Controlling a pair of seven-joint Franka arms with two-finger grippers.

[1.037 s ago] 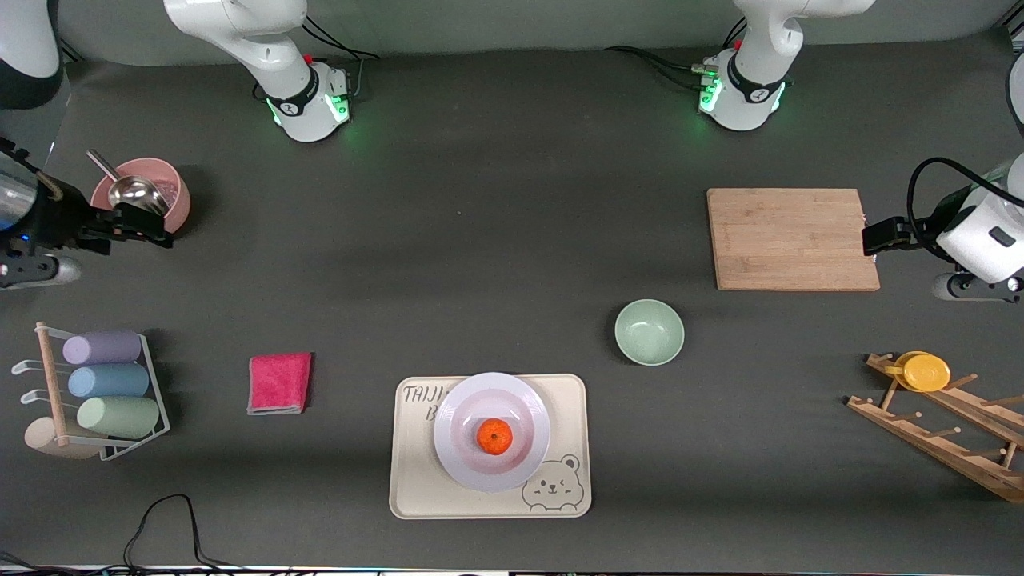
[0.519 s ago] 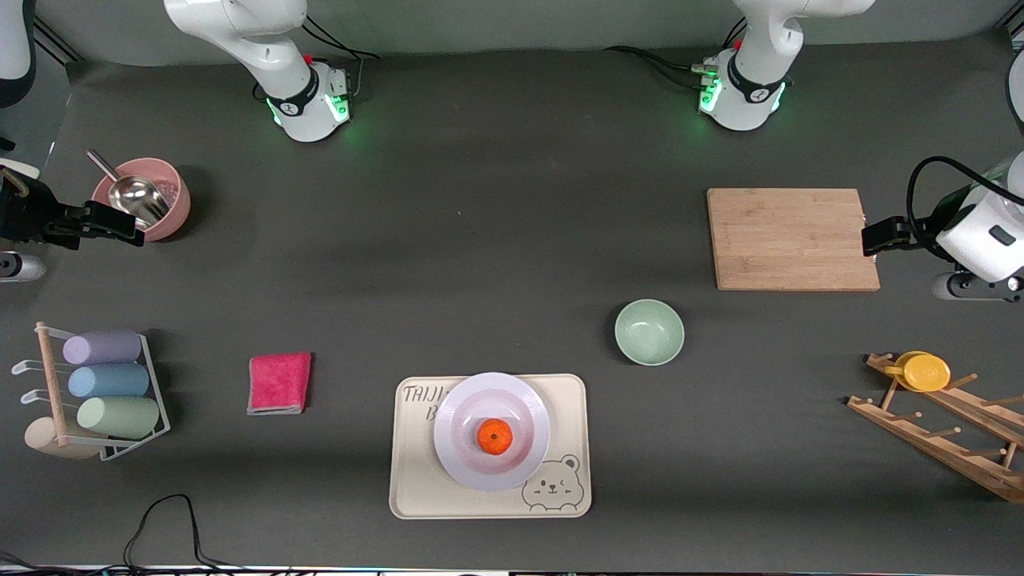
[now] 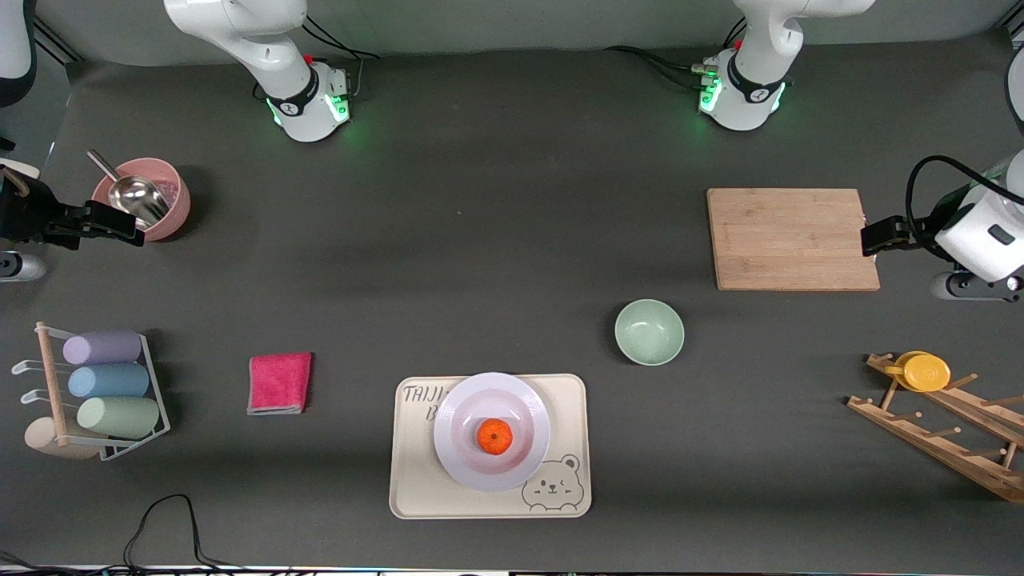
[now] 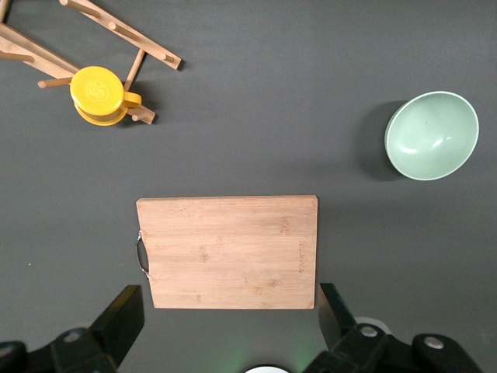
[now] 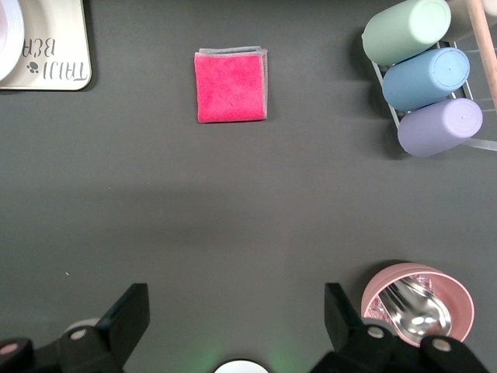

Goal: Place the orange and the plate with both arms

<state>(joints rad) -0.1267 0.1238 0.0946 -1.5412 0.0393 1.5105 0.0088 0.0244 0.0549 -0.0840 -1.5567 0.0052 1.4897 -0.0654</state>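
End effectors both stand apart-fingered and hold nothing. The left end effector (image 4: 225, 326) hangs over the edge of the cutting board (image 3: 792, 238) at the left arm's end of the table (image 3: 480, 240); the right end effector (image 5: 233, 326) hangs beside the pink bowl (image 3: 144, 198) with its metal scoop, at the right arm's end. Such withdrawn poses suggest placement is complete: the orange (image 3: 494, 437) sits in the plate (image 3: 472, 472), which rests on the bear tray (image 3: 416, 488). Only the front view shows the orange; the right wrist view catches merely the tray's corner, plus the pink cloth (image 5: 231, 85) and the cups (image 5: 423, 70).
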